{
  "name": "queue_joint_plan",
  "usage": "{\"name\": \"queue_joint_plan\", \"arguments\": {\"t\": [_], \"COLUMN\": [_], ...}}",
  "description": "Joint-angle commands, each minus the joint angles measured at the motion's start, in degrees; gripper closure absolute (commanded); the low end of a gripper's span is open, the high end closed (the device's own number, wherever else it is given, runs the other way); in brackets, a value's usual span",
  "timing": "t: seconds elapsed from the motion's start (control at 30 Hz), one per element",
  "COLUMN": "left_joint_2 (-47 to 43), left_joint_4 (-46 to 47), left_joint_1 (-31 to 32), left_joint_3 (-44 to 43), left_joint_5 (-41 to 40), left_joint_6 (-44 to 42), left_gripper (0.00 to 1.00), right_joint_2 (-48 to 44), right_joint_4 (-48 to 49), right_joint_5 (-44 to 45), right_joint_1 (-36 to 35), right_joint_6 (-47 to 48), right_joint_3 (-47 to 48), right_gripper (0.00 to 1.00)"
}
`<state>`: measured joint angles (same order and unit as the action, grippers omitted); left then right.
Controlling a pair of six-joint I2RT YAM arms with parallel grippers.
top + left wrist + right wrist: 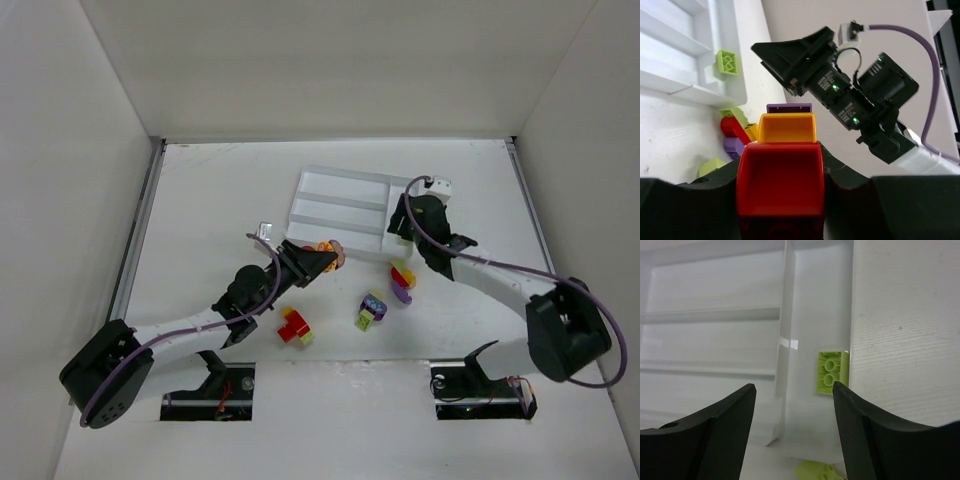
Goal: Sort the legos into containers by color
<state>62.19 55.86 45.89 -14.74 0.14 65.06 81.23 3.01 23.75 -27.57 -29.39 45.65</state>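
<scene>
My left gripper [322, 258] is shut on a stack of legos: a red brick [780, 185] between the fingers, with an orange brick [787, 128] and a purple one [789, 107] joined beyond it. It holds the stack [331, 250] at the near edge of the white tray [340, 190]. My right gripper [399, 228] is open and empty above the tray's crosswise end slot. In that slot lies a lime green brick [831, 371], which also shows in the left wrist view [726, 62]. Another lime piece [820, 472] lies on the table just outside the tray wall [787, 315].
Loose lego clusters lie on the table: red and yellow [295, 327], purple, green and yellow [372, 308], and red, yellow and purple [403, 278] beside the tray's end. White walls enclose the table on three sides.
</scene>
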Motion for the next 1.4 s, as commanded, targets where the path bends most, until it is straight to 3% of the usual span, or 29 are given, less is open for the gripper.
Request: {"name": "queue_joint_plan", "arguments": {"t": [0.0, 0.13, 0.27, 0.33, 0.53, 0.93, 1.37], "left_joint_2": [-0.41, -2.16, -4.97, -6.11, -7.53, -8.84, -9.19], "left_joint_4": [8.57, 8.92, 8.31, 8.22, 8.04, 8.04, 8.04], "left_joint_1": [-0.76, -1.46, -2.43, -2.69, -1.90, -1.11, 0.47], "left_joint_3": [-1.08, -0.20, 1.12, 1.47, 1.38, 1.47, 1.21], "left_joint_5": [2.58, 3.99, 5.39, 6.53, 8.21, 8.82, 9.70], "left_joint_6": [0.42, 0.51, 0.77, 1.03, 3.23, 4.20, 3.23], "left_gripper": [0.91, 0.91, 0.91, 0.91, 0.90, 0.90, 0.89], "right_joint_2": [-10.36, -20.13, -23.75, -23.93, -20.68, -16.37, -15.14], "right_joint_4": [3.31, 11.47, 21.15, 24.57, 30.64, 37.16, 42.87], "right_joint_5": [-2.98, -17.73, -32.33, -36.04, -43.33, -46.42, -47.39], "right_joint_1": [-2.60, -6.48, -8.06, -8.85, -12.10, -14.83, -13.52], "right_joint_6": [-1.11, -5.31, -11.82, -13.58, -15.70, -20.09, -23.26], "right_joint_3": [-3.09, -8.90, -12.16, -12.51, -11.02, -10.40, -12.34], "right_gripper": [0.30, 0.24, 0.15, 0.11, 0.10, 0.17, 0.35]}}
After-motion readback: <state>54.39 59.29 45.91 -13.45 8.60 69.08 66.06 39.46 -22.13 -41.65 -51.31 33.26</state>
